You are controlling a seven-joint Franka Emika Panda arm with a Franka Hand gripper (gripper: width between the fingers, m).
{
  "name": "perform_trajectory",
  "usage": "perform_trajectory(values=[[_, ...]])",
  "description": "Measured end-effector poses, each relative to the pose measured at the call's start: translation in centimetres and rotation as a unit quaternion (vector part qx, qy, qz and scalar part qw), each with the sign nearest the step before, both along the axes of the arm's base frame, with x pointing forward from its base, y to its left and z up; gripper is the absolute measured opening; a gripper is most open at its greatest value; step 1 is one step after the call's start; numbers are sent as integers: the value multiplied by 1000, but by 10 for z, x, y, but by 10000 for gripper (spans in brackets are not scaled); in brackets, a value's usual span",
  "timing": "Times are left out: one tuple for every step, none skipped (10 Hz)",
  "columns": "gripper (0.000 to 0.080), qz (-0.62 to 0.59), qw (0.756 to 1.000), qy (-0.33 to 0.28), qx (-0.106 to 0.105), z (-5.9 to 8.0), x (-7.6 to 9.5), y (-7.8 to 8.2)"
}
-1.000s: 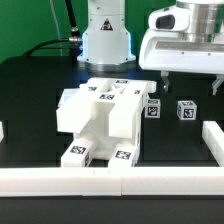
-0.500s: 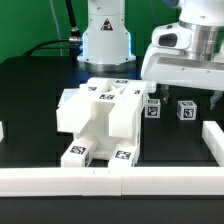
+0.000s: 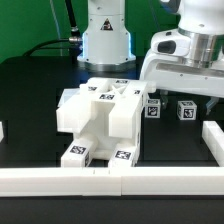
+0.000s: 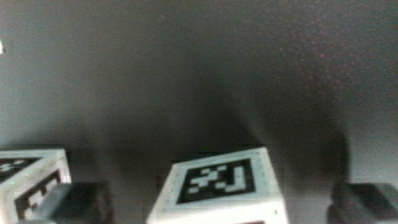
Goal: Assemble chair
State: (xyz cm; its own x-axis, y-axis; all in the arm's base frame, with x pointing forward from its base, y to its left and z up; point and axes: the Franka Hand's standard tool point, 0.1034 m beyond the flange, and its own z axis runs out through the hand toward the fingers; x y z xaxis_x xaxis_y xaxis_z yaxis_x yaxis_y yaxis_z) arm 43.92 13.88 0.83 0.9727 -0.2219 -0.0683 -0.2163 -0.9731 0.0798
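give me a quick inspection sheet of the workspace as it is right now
surface: black table, edged by white border rails at the front and on the exterior view's right
job's things: partly built chair stands mid-table; inner small block and outer small block, both tagged, sit apart from it on the exterior view's right
clutter: nothing seen
grippers: claw open, holding nothing, lowered around the outer small block; no contact visible
cables: black cable beside the robot base
surroundings: green backdrop behind the table
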Motion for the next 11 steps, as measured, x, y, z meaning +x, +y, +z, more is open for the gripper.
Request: perform_trajectory(values=[[404,-1,1000,0,0,0,0,-1],[404,-1,1000,-1,0,0,1,-1],[284,-1,1000,-1,0,0,1,-1],[284,-1,1000,-1,0,0,1,-2],[284,0,1000,-2,0,1,2,-3],[284,2,1000,-3,2,3,3,-5],[284,4,1000,-5,4,8,5,-8],[284,7,1000,-4,9,16,7,-10],[284,10,1000,-5,16,32,10,-14],[284,7,1000,-8,24,49,15,-21],[284,2,1000,-6,30,62,20,-28]])
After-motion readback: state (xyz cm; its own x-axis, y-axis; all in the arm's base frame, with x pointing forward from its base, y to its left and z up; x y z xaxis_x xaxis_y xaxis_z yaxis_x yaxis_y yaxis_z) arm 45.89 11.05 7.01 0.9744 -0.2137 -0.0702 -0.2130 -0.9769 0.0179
